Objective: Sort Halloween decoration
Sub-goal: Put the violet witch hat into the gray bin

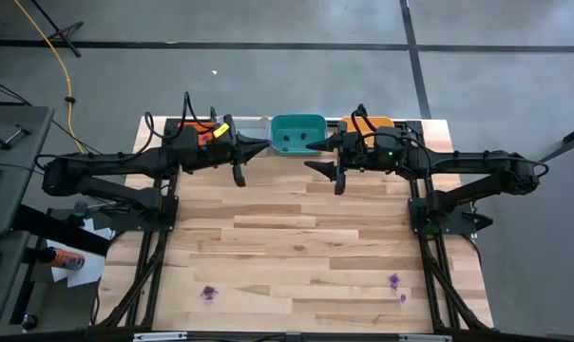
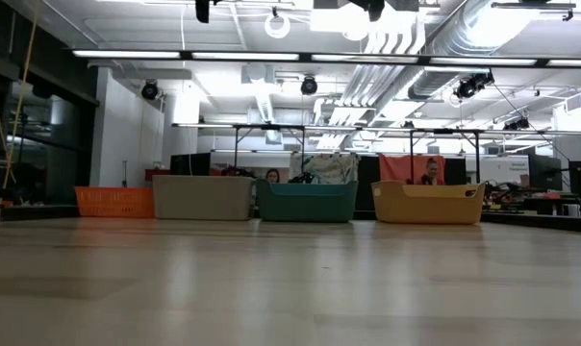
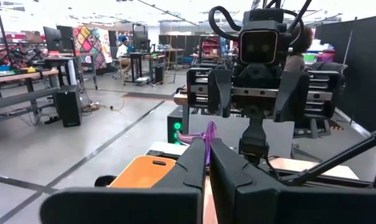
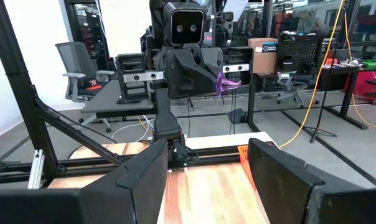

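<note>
My left gripper [image 1: 265,144] hangs high over the far edge of the table, just left of the green tray [image 1: 297,133], and is shut on a small purple trinket [image 3: 208,137]. The same trinket [image 4: 224,83] shows in the right wrist view. My right gripper [image 1: 316,155] faces it from the green tray's right side, open and holding nothing, fingers wide apart [image 4: 205,149]. Three more purple trinkets lie flat on the wood near the near edge: one on the left [image 1: 209,293], two on the right [image 1: 393,280] [image 1: 402,297]. My left gripper pinches the purple trinket between its two fingertips [image 3: 199,149]. A thin curved part of it [image 3: 210,129] sticks out past the tips. The fingers lie level, pointing toward the table's right. The trinket is lifted clear, high above the table.
Four trays stand in a row along the far edge: orange [image 2: 114,201], grey [image 2: 203,197], green [image 2: 306,202] and yellow-orange [image 2: 427,203]. The wooden table top [image 1: 296,237] spreads between the arms and the near edge. People sit at desks in the room behind.
</note>
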Available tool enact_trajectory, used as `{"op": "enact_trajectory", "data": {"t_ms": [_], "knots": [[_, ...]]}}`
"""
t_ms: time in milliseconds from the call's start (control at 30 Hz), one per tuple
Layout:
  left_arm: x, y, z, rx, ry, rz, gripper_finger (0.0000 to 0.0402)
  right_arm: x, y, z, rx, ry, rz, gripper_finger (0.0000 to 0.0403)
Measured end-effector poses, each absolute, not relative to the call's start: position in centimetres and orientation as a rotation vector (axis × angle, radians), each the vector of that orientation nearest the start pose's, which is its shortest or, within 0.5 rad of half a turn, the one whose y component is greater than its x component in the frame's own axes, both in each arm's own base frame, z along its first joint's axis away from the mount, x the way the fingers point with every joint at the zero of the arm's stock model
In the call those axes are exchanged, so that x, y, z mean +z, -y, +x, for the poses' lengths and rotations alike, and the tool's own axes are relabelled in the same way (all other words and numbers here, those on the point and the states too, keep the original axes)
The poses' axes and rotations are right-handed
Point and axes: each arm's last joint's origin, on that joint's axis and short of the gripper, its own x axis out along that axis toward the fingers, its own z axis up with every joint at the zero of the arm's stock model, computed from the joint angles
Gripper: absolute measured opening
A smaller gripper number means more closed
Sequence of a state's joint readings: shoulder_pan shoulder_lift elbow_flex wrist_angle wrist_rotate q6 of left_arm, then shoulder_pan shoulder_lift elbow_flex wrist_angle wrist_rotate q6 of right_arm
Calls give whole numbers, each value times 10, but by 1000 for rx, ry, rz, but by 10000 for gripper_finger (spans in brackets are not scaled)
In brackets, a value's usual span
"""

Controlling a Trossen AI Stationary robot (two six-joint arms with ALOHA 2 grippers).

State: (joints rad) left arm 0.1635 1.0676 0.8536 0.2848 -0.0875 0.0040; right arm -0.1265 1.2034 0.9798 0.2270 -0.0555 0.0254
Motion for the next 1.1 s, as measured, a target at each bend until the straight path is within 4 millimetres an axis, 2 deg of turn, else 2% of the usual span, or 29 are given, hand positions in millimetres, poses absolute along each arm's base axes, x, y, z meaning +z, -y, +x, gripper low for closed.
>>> {"op": "enact_trajectory", "data": {"t_ms": [400, 533, 633, 733, 800, 867, 967, 1100], "knots": [[348, -42, 237, 266, 63, 49, 0, 354, 33, 272, -71, 4, 25, 216], [346, -54, 238, 438, 52, 21, 0, 354, 33, 272, -88, 5, 48, 216], [339, -85, 239, 586, -49, -66, 0, 354, 35, 272, -154, 7, 51, 216], [333, -128, 239, 644, -191, -113, 0, 355, 37, 271, -224, 11, 46, 216], [322, -160, 240, 695, -309, -167, 0, 356, 38, 271, -262, 24, 46, 216], [306, -190, 240, 752, -420, -236, 0, 356, 39, 271, -292, 31, 49, 216], [277, -225, 238, 844, -572, -354, 0, 357, 40, 271, -328, 46, 97, 216], [230, -248, 234, 894, -785, -476, 1, 357, 41, 270, -357, 63, 186, 216]]}}
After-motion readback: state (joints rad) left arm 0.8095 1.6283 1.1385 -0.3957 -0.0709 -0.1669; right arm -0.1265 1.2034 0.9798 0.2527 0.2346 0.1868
